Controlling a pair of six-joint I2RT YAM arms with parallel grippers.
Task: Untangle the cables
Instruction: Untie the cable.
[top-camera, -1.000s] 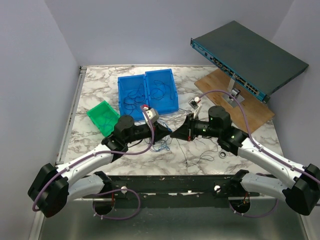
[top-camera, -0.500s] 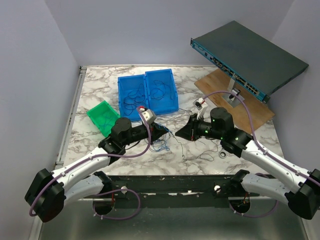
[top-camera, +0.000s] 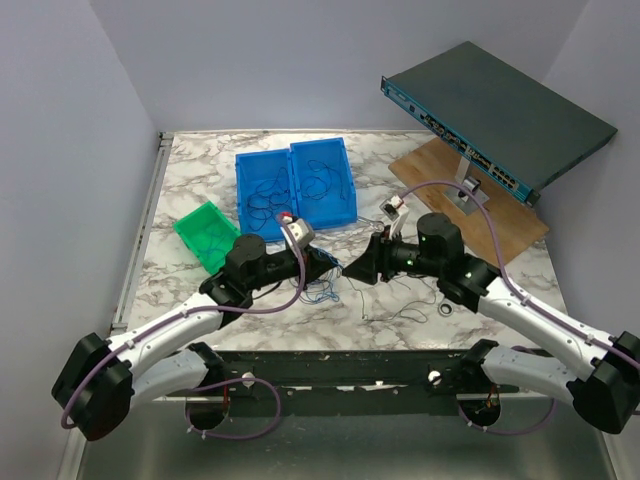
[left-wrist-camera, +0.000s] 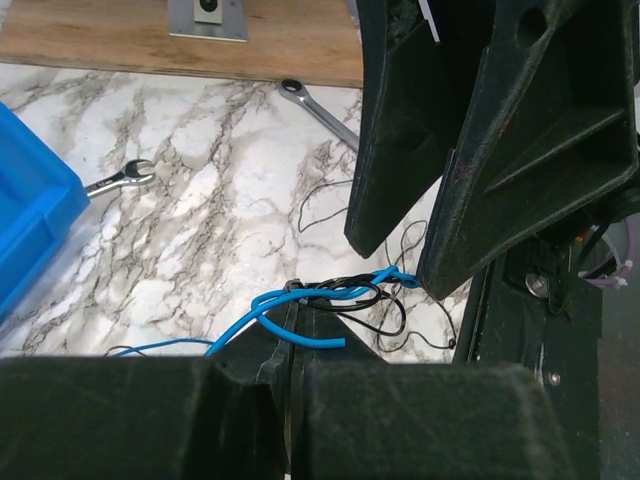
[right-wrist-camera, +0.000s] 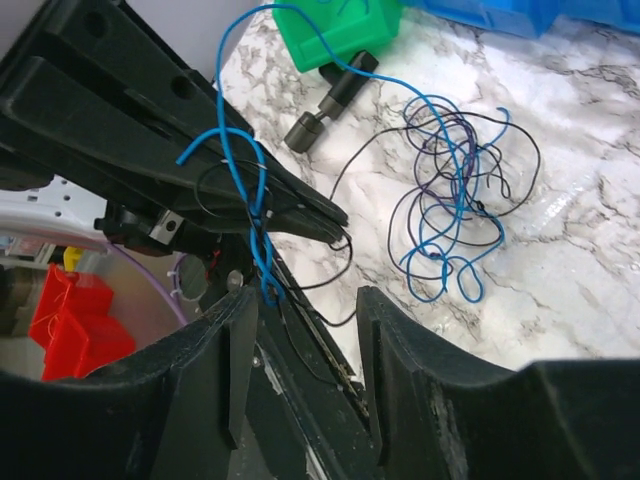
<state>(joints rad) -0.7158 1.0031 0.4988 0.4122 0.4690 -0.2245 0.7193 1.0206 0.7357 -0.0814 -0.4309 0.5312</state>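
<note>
desk (top-camera: 190, 190): white marble, grey veining
cables (right-wrist-camera: 450, 200): blue, some black
two bins (top-camera: 262, 157): blue
small bin (top-camera: 185, 228): green
board (top-camera: 515, 225): brown wood grain
wrenches (left-wrist-camera: 120, 180): silver
arm leads (top-camera: 445, 184): lilac
my left gripper (left-wrist-camera: 290, 330), right gripper (right-wrist-camera: 305, 300): black

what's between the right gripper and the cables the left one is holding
Nothing visible stands in the way. The right gripper is open, and the cables pinched in the shut left gripper reach straight up to the gap between its fingers.
</note>
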